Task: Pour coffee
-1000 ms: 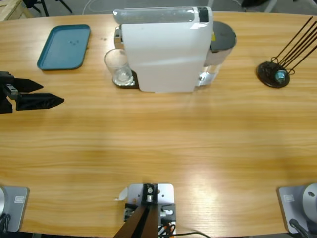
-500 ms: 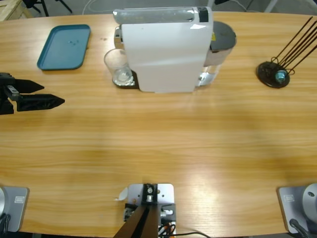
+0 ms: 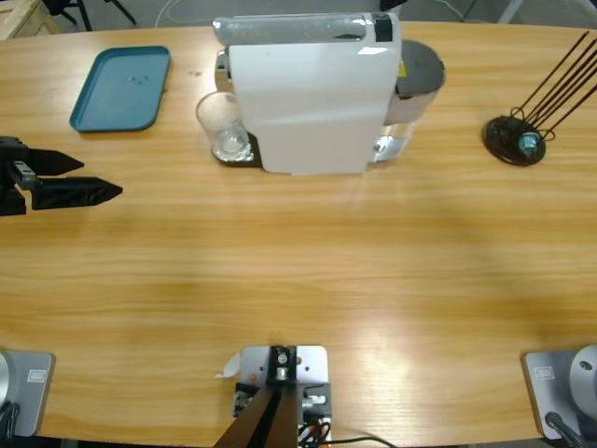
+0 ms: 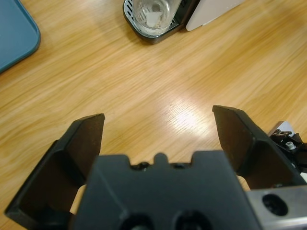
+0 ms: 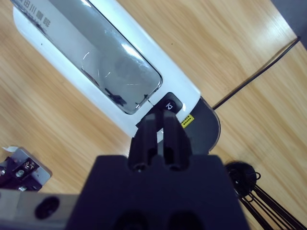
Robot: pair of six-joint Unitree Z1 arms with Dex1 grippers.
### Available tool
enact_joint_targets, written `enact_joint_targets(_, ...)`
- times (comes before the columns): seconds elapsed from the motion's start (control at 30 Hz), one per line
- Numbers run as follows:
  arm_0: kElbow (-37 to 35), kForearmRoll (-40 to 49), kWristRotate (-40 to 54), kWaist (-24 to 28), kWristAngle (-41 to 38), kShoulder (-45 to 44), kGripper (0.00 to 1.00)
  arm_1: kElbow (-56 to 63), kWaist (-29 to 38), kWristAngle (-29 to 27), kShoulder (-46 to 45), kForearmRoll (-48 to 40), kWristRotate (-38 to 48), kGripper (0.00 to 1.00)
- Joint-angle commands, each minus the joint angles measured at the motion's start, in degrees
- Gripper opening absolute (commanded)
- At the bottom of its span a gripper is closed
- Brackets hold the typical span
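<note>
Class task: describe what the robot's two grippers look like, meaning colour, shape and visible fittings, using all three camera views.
The left gripper has two matte black, wedge-shaped fingers on a blocky black body with screw recesses and a silver-grey bracket. The right gripper has narrow black fingers on a similar black body. Overhead, the left gripper shows two pointed black fingers.

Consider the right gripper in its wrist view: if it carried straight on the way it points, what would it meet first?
Most likely the black button on top of the white coffee machine. The right gripper, jaws closed, points straight at it; the remaining gap is unclear.

One coffee machine (image 3: 308, 93), one glass (image 3: 224, 126), one teal tray (image 3: 121, 89), one black wire stand (image 3: 518, 140), two end effectors, left (image 4: 158, 127), right (image 5: 163, 125)
</note>
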Motion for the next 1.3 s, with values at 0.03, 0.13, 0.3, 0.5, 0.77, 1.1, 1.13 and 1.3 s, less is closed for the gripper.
enact_joint_targets(0.03, 2.01, -0.65, -0.29, 0.56, -0.69, -0.03, 0.973, -0.95, 0.56, -1.70, 3.88, 0.55, -0.12, 0.000)
enact_joint_targets(0.13, 1.97, -0.65, -0.29, 0.56, -0.90, 0.05, 0.973, -1.34, 0.56, -1.70, 4.26, 0.55, -0.12, 0.000)
enact_joint_targets(0.3, 1.92, -0.65, -0.29, 0.56, -1.02, 0.18, 0.973, -1.36, -0.32, -2.35, 4.37, 0.80, -0.34, 0.000)
enact_joint_targets(0.5, 1.92, -0.65, -0.29, 0.56, -1.11, 0.19, 0.973, -1.18, -0.58, -2.51, 4.39, 0.78, -0.38, 0.000)
enact_joint_targets(0.77, 1.92, -0.65, -0.27, 0.56, -1.15, 0.21, 0.973, -0.94, -0.58, -2.37, 5.20, 0.73, -0.38, 0.000)
enact_joint_targets(1.1, 1.92, -0.65, -0.20, 0.56, -1.38, 0.19, 0.973, -0.07, -0.60, -2.40, 5.20, 0.73, -0.38, 0.000)
enact_joint_targets(1.13, 1.92, -0.65, -0.20, 0.56, -1.46, 0.19, 0.973, 0.15, -0.62, -2.40, 5.13, 0.73, -0.38, 0.000)
enact_joint_targets(1.3, 1.92, -0.65, -0.20, 0.56, -1.55, 0.11, 0.973, 2.28, -0.63, -2.28, 4.72, 0.20, -0.38, 0.000)
